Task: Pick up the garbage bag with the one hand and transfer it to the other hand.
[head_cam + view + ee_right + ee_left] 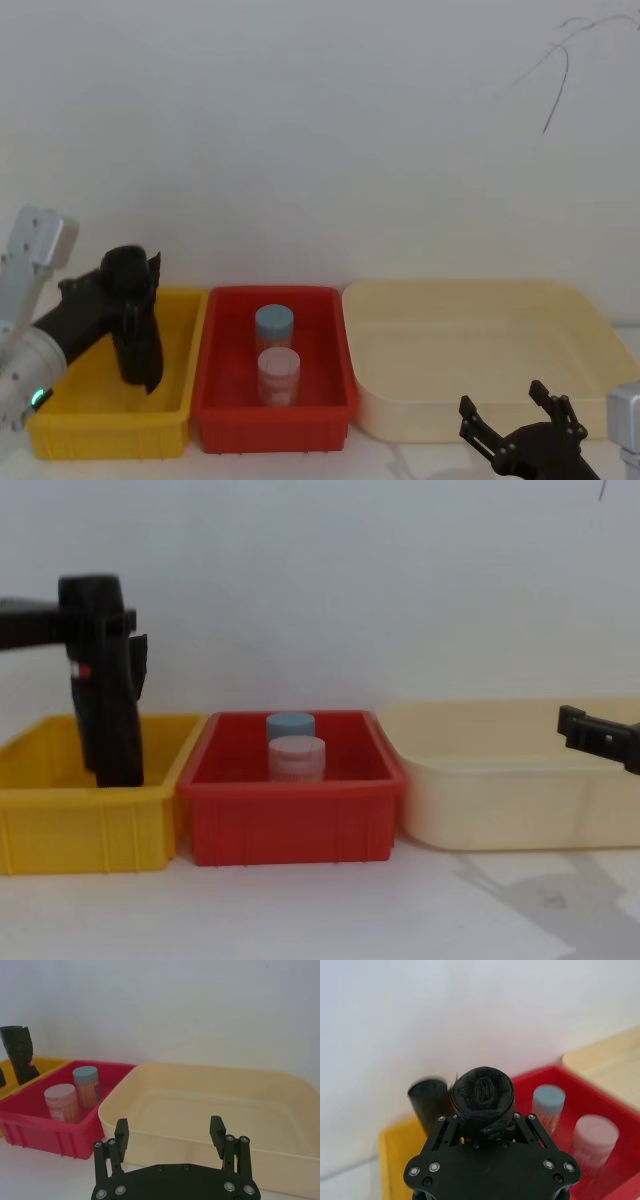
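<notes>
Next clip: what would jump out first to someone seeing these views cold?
The left gripper clamped on the tall black garbage bag, upright in the yellow bin at far left. Next, a blue-lidded jar and a pink-lidded jar in the middle red bin, and the right gripper open before the cream tray.

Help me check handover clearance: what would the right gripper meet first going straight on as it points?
Probably the near wall of the cream bin, just ahead of the right gripper, though it might clear the rim.
</notes>
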